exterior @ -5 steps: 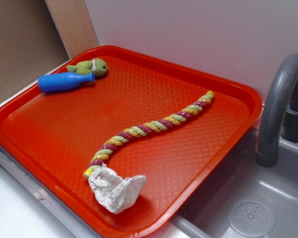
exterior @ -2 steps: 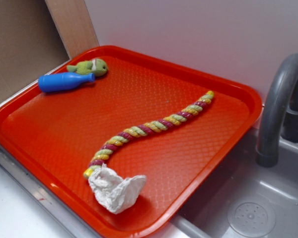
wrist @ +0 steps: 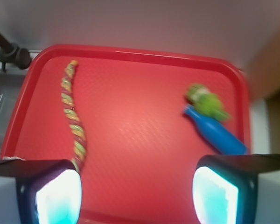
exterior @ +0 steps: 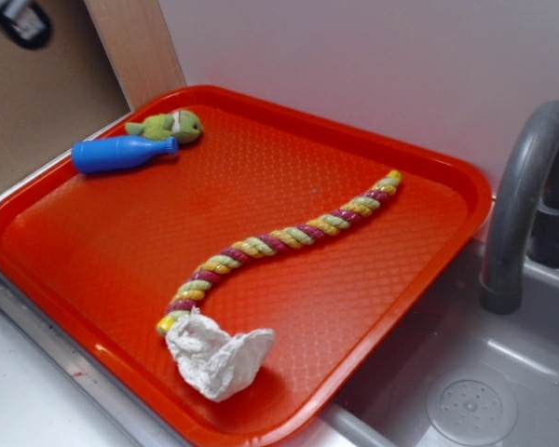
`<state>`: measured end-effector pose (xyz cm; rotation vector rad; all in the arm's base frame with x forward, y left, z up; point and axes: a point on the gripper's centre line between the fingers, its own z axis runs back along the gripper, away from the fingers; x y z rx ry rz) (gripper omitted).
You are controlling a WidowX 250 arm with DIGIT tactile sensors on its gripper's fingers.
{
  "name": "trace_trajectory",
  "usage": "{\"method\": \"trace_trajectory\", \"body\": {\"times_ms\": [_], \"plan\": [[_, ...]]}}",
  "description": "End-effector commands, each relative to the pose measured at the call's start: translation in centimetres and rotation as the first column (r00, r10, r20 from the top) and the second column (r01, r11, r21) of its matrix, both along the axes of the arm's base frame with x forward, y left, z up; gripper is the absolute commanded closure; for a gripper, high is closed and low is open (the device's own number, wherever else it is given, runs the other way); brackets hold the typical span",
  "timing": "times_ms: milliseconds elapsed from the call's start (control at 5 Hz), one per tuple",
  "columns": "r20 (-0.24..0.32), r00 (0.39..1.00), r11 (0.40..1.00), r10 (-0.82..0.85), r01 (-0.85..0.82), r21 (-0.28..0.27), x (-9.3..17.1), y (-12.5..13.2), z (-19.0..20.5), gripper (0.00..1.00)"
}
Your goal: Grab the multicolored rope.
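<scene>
Red tray [exterior: 93, 279] held the multicolored rope [exterior: 279, 240], lying free | your gripper [wrist: 136, 193] was wide open, high above | you needed to drop onto its middle.

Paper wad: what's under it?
The crumpled white paper wad lies on the red tray, covering the near end of the multicolored rope. Whether the rope runs further beneath it is hidden.

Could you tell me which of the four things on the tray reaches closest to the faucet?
The multicolored rope: its far end lies near the tray's faucet-side rim. The white paper wad sits at its other end, while the blue bottle and green plush toy lie across the tray.
</scene>
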<state>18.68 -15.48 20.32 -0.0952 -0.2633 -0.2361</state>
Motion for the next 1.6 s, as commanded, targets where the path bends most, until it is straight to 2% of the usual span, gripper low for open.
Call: {"method": "trace_trajectory", "body": {"times_ms": [0,200,400,600,800,1000,1200,1400], "plan": [[-0.041,0.995,0.995,-0.095,0.095,-0.002,3.5,-5.4,-2.6,0.00],[-0.080,0.990,0.990,-0.120,0.125,0.068,4.5,-6.9,-5.8,0.00],[-0.109,0.975,0.980,-0.196,0.199,0.018,5.4,-8.2,-8.9,0.00],[-0.156,0.953,0.965,-0.261,0.263,-0.010,5.2,-9.6,-11.8,0.00],[-0.225,0.935,0.953,-0.273,0.295,0.073,4.9,-10.5,-14.4,0.00],[-0.257,0.922,0.945,-0.288,0.318,0.082,4.7,-10.7,-16.1,0.00],[-0.257,0.915,0.931,-0.312,0.348,0.112,4.3,-11.2,-16.3,0.00],[-0.276,0.908,0.918,-0.314,0.365,0.157,3.6,-12.2,-16.5,1.00]]}}
